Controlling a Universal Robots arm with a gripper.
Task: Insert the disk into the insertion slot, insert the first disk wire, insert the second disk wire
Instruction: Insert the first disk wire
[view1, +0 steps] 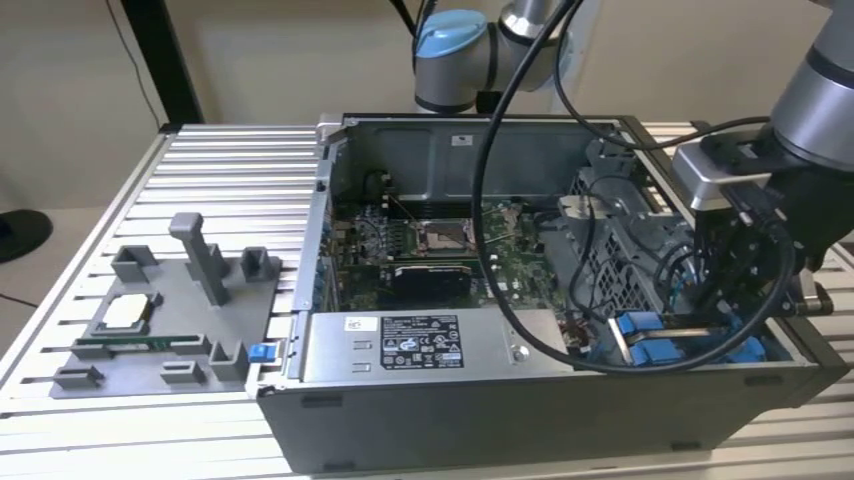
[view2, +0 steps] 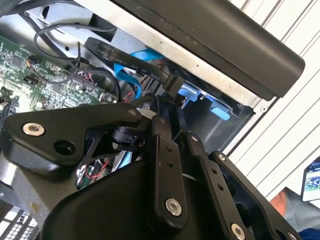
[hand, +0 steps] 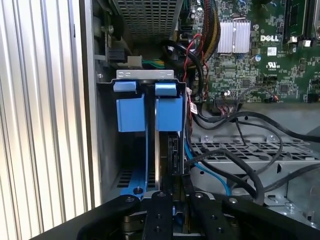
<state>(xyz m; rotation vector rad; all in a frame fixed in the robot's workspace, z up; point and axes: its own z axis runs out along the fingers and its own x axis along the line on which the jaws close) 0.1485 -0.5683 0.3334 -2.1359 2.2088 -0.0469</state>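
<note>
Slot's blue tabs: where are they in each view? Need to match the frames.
Exterior view: tabs in the case's near corner, that view's right.
First wrist view: tabs against the case wall.
Second wrist view: tabs under the case rim.
Shared landmark: motherboard.

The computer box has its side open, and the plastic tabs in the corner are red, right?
Not quite. The tabs are bright blue, not red, as the first wrist view shows. The computer box does have its side open.

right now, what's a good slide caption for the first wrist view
The gripper poised at the insertion slot with its blue tabs, black cables and motherboard alongside.
</note>
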